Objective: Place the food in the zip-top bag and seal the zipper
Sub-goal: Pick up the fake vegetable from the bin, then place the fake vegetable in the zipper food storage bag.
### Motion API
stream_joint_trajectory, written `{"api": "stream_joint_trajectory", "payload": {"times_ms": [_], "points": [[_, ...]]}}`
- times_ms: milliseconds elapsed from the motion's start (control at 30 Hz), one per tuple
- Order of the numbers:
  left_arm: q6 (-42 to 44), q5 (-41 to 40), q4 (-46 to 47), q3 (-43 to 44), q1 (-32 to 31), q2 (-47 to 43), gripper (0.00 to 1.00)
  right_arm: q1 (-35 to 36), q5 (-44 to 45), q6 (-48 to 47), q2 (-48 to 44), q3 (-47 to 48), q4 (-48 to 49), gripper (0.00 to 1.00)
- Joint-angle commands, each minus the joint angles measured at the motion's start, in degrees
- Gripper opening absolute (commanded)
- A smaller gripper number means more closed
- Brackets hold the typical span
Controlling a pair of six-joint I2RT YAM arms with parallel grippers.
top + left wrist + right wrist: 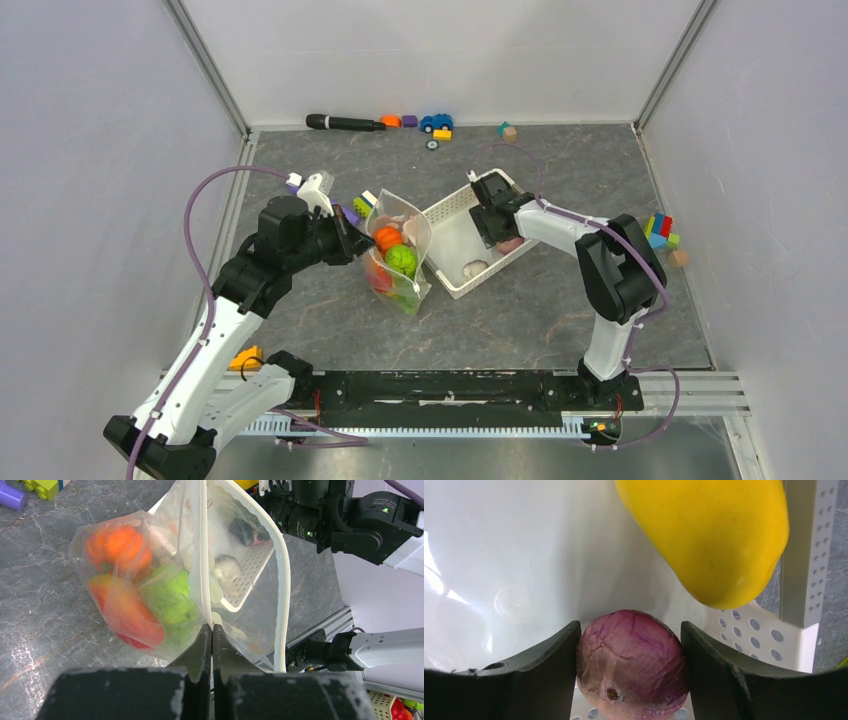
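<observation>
Several foods sit bagged; the purple onion [631, 665] looks to be next.

It lies on the floor of the white basket [455, 205], and the right gripper [630, 630] has its fingers pressed against both sides of it, the yellow mango [709, 535] just beside. Next to the basket stands the zip-top bag [250, 580], with the orange pumpkin [120, 547] and green fruit [170, 597] inside. The left gripper [212, 635], pinched tight on one lip, holds the bag upright so the zipper [286, 590] gapes, probably so the onion can drop straight in. Sealing is not yet begun.
</observation>
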Motion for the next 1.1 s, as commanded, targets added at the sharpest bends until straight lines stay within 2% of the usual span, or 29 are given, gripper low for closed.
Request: {"api": "stream_joint_trajectory", "payload": {"times_ms": [0, 200, 500, 767, 1067], "points": [[1.1, 1.0, 2.0, 0.0, 0.3, -0.4, 0.02, 0.0, 0.3, 0.2, -4.4, 0.1, 2.8, 0.41], [1.1, 1.0, 2.0, 0.0, 0.3, -0.5, 0.02, 0.0, -4.5, -0.7, -10.8, -3.6, 8.2, 0.36], [1.0, 1.2, 2.1, 0.1, 0.3, -0.7, 0.02, 0.1, -28.1, -2.3, -26.0, -11.8, 24.1, 0.33], [1.1, 1.2, 2.0, 0.1, 0.3, -0.8, 0.02, 3.4, -48.2, -3.2, -33.0, -10.2, 33.5, 0.33], [1.1, 1.2, 2.1, 0.1, 0.3, -0.9, 0.02, 13.1, -55.1, -10.5, -31.8, -1.4, 30.7, 0.34]]}}
